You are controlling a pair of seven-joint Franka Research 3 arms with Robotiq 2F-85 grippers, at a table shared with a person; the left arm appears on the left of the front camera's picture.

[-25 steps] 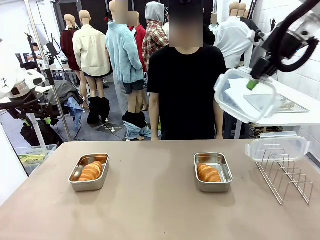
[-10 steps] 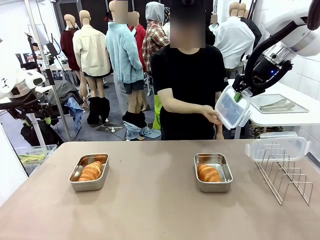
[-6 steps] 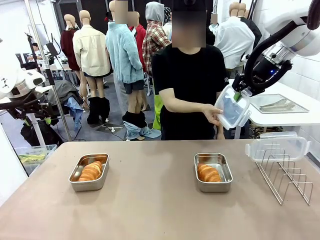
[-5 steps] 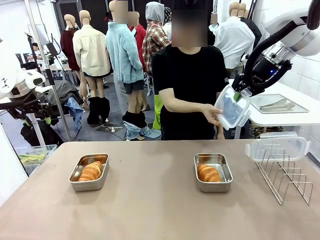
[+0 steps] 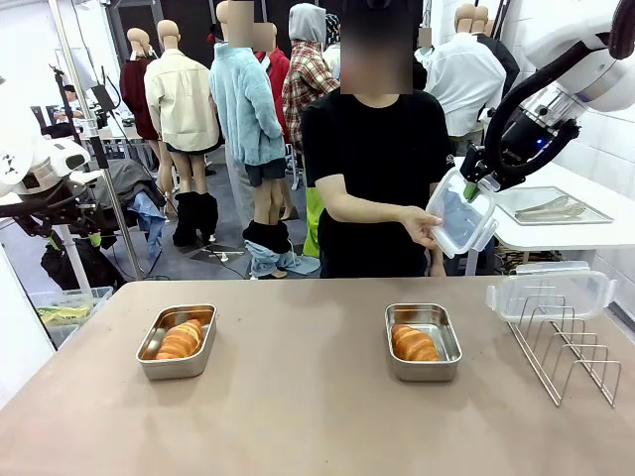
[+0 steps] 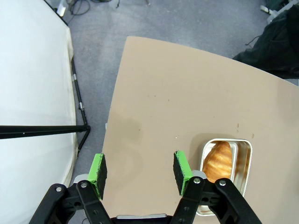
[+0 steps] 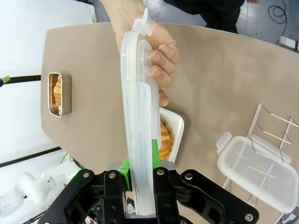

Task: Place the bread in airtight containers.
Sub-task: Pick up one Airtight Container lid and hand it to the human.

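Front view gives us both rolls: the left roll (image 5: 181, 340) lies in the left tin (image 5: 171, 371) and the right roll (image 5: 414, 343) lies in the right tin (image 5: 425, 373). There is one roll to a tin, and both tins are uncovered and set well apart on the table (image 5: 298, 426). We see the clear lid (image 5: 461, 218) up in the air past the table's far edge, above and beyond the right tin, tilted on edge. Our right claw (image 5: 473, 188) is clamped tight on its upper rim, green pads pinching the plastic. From the right wrist view the lid stands edge-on between the two fingers. The person's hand (image 5: 422, 226) grips the lid's opposite end, fingers wrapped over the rim, so claw and hand both have hold of it. A second lid (image 5: 551, 291) rests on top of the wire rack (image 5: 571, 362) at the table's right side, near the right tin but apart from it. Our left claw (image 6: 139, 163) hangs high over the table's left end, fingers spread wide with nothing between them. In the left wrist view the left tin with its roll lies below, partly hidden behind one finger.
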